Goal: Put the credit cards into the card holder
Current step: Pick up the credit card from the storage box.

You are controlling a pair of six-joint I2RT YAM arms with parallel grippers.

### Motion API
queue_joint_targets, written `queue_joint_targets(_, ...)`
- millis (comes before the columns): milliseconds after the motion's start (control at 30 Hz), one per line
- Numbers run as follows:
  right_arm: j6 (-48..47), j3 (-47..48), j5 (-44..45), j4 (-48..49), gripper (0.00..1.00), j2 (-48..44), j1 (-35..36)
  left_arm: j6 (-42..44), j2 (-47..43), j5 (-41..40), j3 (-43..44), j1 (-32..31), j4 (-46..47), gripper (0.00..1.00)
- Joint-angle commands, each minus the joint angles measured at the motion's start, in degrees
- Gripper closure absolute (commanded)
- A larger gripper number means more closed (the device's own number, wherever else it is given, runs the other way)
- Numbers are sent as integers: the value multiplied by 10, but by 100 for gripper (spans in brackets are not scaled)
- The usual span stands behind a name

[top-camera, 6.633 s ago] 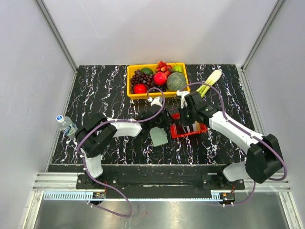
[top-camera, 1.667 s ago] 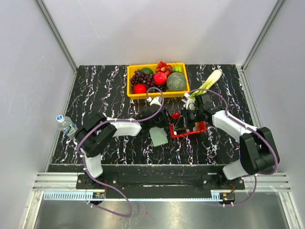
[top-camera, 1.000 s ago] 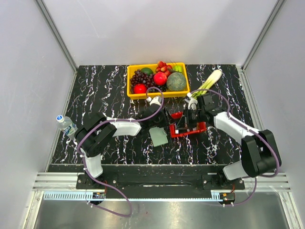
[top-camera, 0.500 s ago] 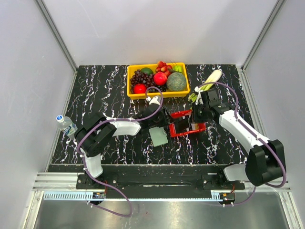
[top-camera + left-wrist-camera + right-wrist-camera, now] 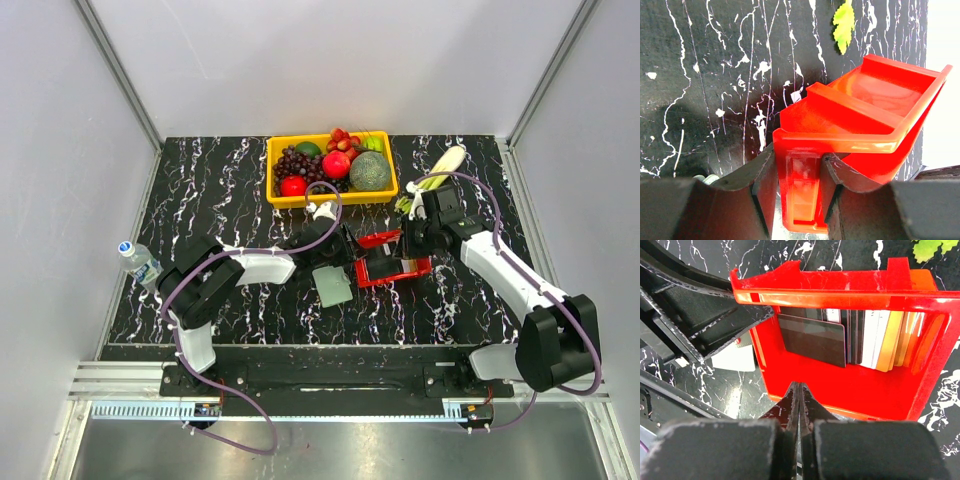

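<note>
Upright in red basket [image 5: 840,390]: credit cards [image 5: 860,342]; card holder [image 5: 331,286] on counter [image 5: 220,200] beside. Grip: left end effector [image 5: 797,185] clamps basket wall; right end effector [image 5: 799,405] clenched, empty. Cards likely thin, stiff, slick: pinch top edge.

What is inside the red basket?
The red basket holds a row of credit cards standing on edge: dark ones, then whitish, then orange. They overlap, so only the front dark card shows fully; how many there are is hidden.

basket [image 5: 840,390] fencing cards [image 5: 812,342], card holder [image 5: 332,286] uncovered
</note>
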Motion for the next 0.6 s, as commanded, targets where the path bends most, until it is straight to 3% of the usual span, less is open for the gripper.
queue_joint_targets(0,-11,23,7,-13,94,9,-1,-4,-6,11,16,2,38,100)
queue_joint_targets(67,6,19,14,-7,81,25,-1,-3,-6,10,15,2,39,100)
queue_joint_targets(100,12,19,22,-5,69,36,-1,-4,-7,9,15,2,39,100)
queue_joint_targets(133,15,22,27,-9,65,50,-1,-2,-8,10,13,2,39,100)
queue_joint_targets(300,13,28,49,-8,55,100,-1,1,-11,19,5,2,50,100)
queue_joint_targets(567,18,16,20,41,53,155,0,1,-4,29,5,2,57,100)
